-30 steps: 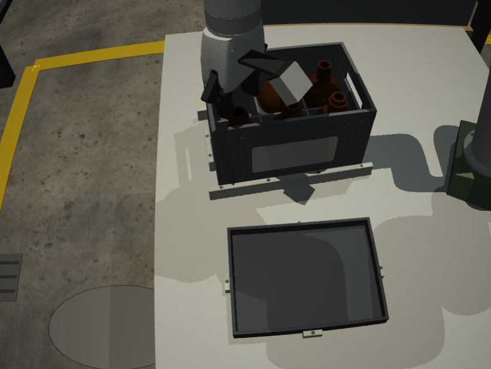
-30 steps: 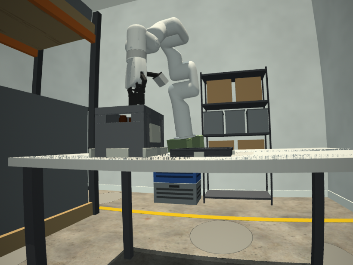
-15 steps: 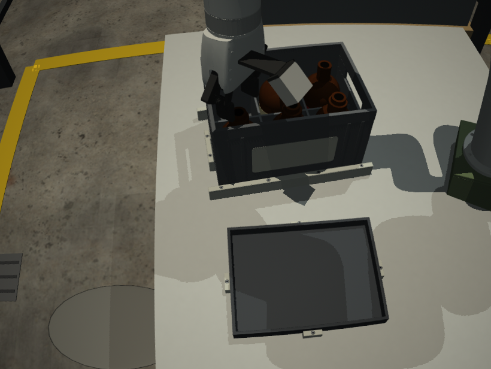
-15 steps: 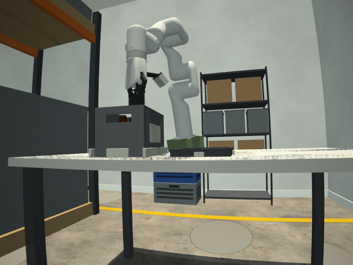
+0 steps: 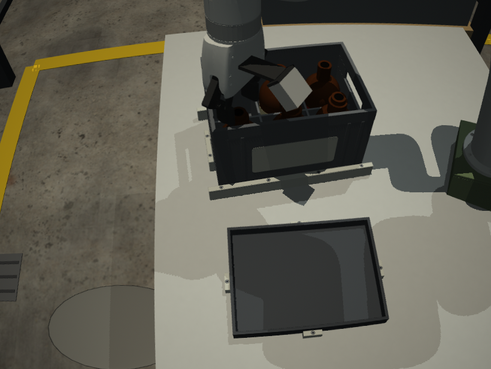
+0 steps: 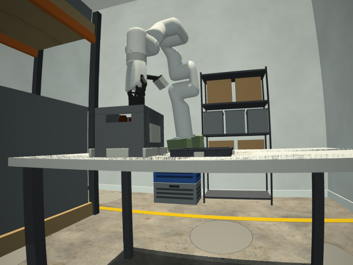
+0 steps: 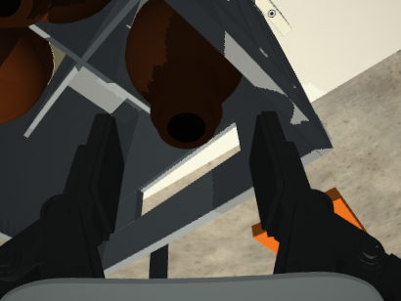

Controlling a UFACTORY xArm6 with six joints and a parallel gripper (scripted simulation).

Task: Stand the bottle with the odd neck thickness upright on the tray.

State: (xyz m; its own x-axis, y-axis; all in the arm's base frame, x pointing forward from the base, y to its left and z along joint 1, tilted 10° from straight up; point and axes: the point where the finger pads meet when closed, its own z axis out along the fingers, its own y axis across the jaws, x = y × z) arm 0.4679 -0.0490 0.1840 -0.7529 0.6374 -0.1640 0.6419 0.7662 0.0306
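A dark crate (image 5: 291,130) stands at the back of the table and holds several brown bottles. My gripper (image 7: 186,138) is open and hangs over the crate's front left cell. In the wrist view the mouth of the bottle there (image 7: 185,126) lies between my two fingers, with a gap on each side. That bottle also shows in the top view (image 5: 239,115), partly hidden by the gripper (image 5: 226,111). Two more bottle mouths (image 5: 324,67) (image 5: 337,100) stand at the crate's right side. The dark tray (image 5: 305,275) lies in front of the crate with nothing in it.
White stop blocks (image 5: 289,178) hold the crate's base. The arm's green base (image 5: 470,166) stands at the table's right edge. The table's left edge lies close beside the crate. A grey camera block (image 5: 289,89) sticks out from the wrist over the crate.
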